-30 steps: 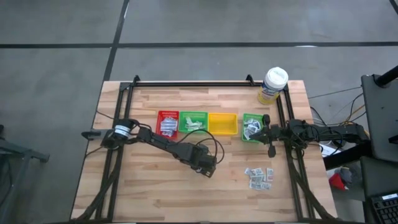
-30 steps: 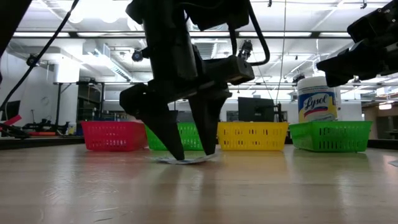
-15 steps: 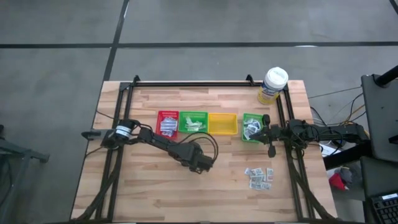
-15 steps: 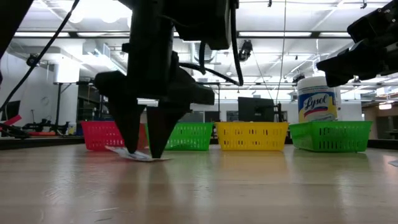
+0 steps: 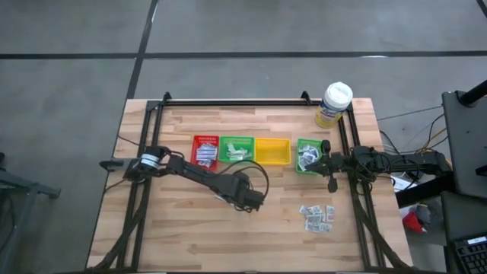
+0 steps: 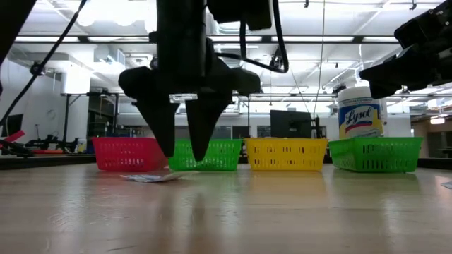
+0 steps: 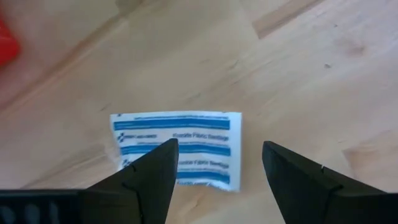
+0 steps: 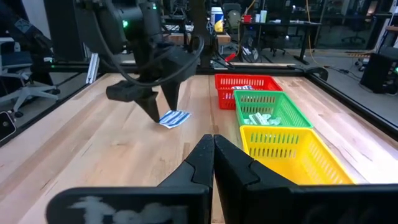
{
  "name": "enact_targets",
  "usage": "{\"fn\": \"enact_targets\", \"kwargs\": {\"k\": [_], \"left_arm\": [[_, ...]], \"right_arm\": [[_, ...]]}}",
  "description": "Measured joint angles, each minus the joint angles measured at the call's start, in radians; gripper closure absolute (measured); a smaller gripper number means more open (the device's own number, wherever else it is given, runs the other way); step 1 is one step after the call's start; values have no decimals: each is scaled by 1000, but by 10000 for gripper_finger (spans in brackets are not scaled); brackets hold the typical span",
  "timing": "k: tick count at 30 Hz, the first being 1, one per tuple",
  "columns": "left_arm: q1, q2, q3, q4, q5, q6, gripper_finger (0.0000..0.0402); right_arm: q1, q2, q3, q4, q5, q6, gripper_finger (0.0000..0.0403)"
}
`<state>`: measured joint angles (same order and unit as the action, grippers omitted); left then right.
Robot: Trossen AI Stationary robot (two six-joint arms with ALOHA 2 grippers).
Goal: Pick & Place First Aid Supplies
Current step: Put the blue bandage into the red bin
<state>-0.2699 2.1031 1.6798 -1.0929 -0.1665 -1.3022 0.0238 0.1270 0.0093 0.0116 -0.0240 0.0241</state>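
A white packet with blue printed stripes (image 7: 177, 149) lies flat on the wooden table near its middle, also seen in the low view (image 6: 152, 178) and the right wrist view (image 8: 174, 118). My left gripper (image 6: 183, 156) hangs just above it, open and pointing down, with nothing between its fingers. A loose heap of first aid supplies (image 5: 318, 216) lies on the table at the near right. My right gripper (image 8: 213, 146) waits shut at the table's right side (image 5: 329, 164), level and empty.
A row of trays stands across the far middle: red (image 5: 205, 150), green (image 5: 237, 148), yellow (image 5: 272, 151) and a second green one (image 5: 308, 156). The red and both green trays hold packets. A white-lidded tub (image 5: 335, 104) stands at the far right corner.
My left gripper, open with tilted fingertips down at the packet, has slid the packet along the table toward the left edge. It has then risen clear and tipped upright. The packet stays flat where it was left.
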Motion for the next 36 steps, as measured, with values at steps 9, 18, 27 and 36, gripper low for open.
{"fn": "enact_targets", "kwargs": {"k": [9, 18, 27, 36], "left_arm": [[-1, 34, 0, 29, 6, 2, 156], [-1, 58, 1, 18, 28, 48, 156], [-1, 58, 1, 16, 25, 96, 156], [-1, 59, 1, 15, 24, 95, 156]], "right_arm": [[0, 0, 0, 0, 0, 0, 394], [0, 0, 0, 0, 0, 0, 394], [0, 0, 0, 0, 0, 1, 394], [0, 0, 0, 0, 0, 1, 394]]}}
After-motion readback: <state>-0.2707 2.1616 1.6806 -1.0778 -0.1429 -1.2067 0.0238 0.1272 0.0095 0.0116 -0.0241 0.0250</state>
